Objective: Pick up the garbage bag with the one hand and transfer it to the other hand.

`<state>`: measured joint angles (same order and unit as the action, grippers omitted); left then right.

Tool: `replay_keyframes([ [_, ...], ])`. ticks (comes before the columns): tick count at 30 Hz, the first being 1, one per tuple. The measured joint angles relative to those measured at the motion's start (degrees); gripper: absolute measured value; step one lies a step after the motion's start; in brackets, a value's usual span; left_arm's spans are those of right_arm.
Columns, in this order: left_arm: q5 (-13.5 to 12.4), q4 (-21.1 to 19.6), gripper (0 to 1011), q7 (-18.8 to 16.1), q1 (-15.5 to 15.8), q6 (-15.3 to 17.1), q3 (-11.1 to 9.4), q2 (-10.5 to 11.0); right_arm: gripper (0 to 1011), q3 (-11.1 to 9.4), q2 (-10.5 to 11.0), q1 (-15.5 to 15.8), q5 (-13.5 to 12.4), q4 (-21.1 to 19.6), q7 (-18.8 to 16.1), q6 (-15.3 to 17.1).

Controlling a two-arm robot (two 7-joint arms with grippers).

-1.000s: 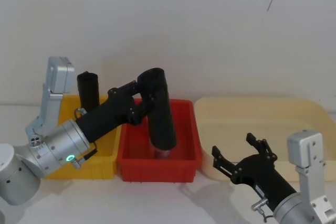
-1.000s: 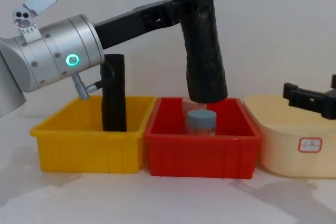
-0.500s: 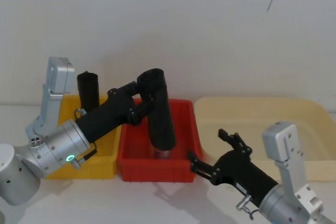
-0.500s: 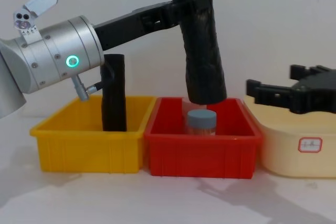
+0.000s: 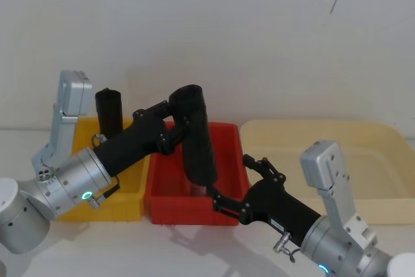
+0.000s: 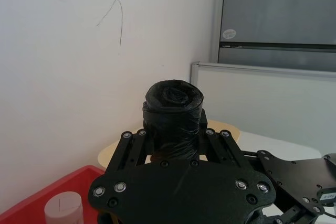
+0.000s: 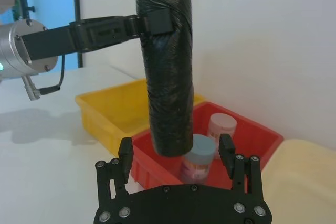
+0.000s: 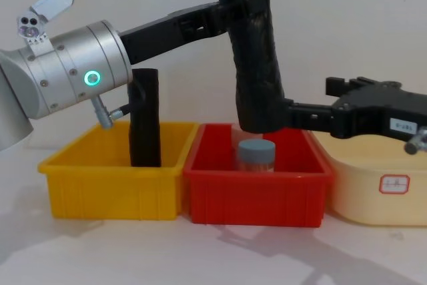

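The thick, black, crinkled plastic garbage bag roll hung near-upright over the red plastic bin, pinched near its top by the green-lit left gripper. The white-labelled right gripper, fingers spread, faced its lower end, just short of straddling it.

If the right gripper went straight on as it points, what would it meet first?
Probably the lower end of the garbage bag, held by the left gripper above the red bin; the open right gripper faces it, depth uncertain.
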<state>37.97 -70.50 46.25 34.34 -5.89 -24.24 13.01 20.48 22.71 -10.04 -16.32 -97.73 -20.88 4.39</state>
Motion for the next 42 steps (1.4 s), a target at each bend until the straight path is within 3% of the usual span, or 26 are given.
replay_keyframes([
  [24, 0.0, 0.0, 405, 0.0, 0.0, 0.0, 0.0, 0.0, 1000, 3.2, -3.3, -7.5, -1.7, 9.0, -3.7, -4.8],
  [42, 0.0, 0.0, 405, 0.0, 0.0, 0.0, 0.0, 0.0, 1001, 5.5, -5.3, -12.2, -0.2, 15.1, -4.5, -5.8],
])
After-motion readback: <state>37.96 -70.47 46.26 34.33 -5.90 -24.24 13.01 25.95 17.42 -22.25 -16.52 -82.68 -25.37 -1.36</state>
